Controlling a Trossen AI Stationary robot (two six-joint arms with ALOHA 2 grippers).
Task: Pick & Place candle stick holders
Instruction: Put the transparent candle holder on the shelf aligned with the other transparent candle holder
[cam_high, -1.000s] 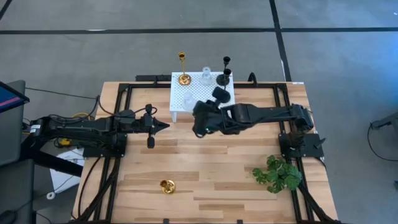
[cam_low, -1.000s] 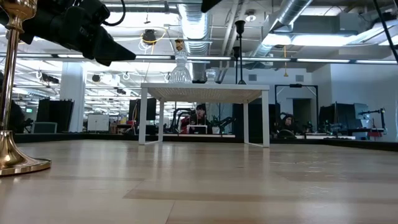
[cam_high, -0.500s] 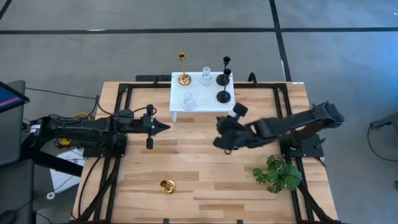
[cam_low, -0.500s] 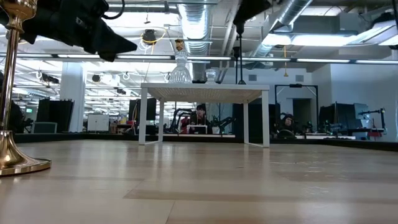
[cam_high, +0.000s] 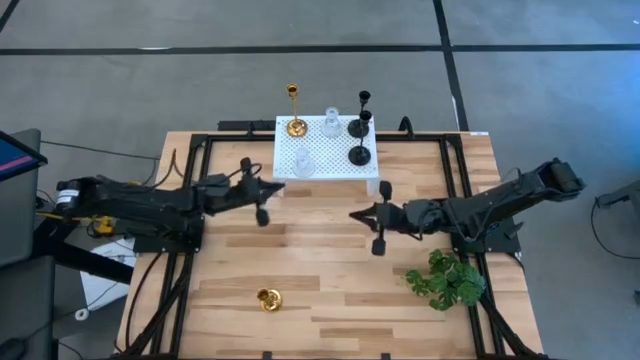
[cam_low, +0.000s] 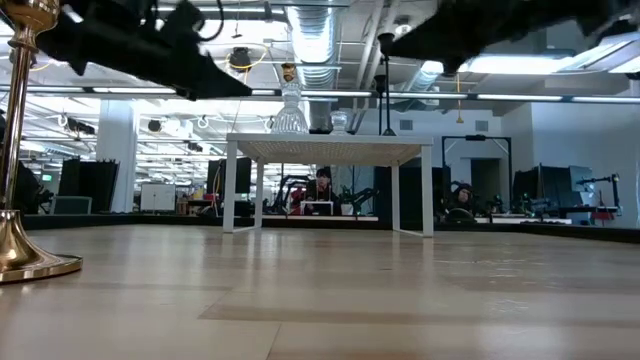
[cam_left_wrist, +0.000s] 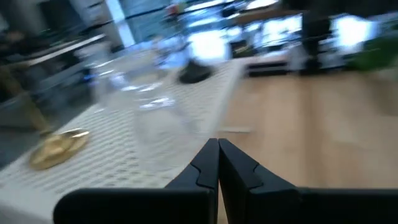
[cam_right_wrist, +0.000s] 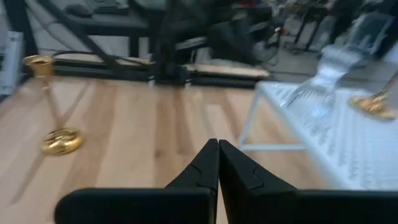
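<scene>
A white perforated platform (cam_high: 325, 150) at the table's far middle carries several candle stick holders: a tall gold one (cam_high: 294, 122), two clear glass ones (cam_high: 303, 163) (cam_high: 330, 125) and two black ones (cam_high: 360, 155) (cam_high: 362, 112). Another gold holder (cam_high: 268, 298) stands by its round base on the table near the front left. It looms at the left of the low view (cam_low: 22, 180). My left gripper (cam_high: 283, 187) is shut and empty, level, just off the platform's near left corner. Right of centre, my right gripper (cam_high: 352, 215) is shut and empty, pointing toward the table's left.
A green leafy plant (cam_high: 447, 280) sits at the near right, close to my right arm. Black frame rails (cam_high: 190, 260) run along the table's left and right sides. Bare wood lies between the two grippers and the front edge.
My right gripper has drawn back from the platform's near edge toward the table's right and sunk, tipping from pointing down to nearly level, still shut and empty. My left gripper has moved toward the platform's near left corner. The holders have stayed put.
</scene>
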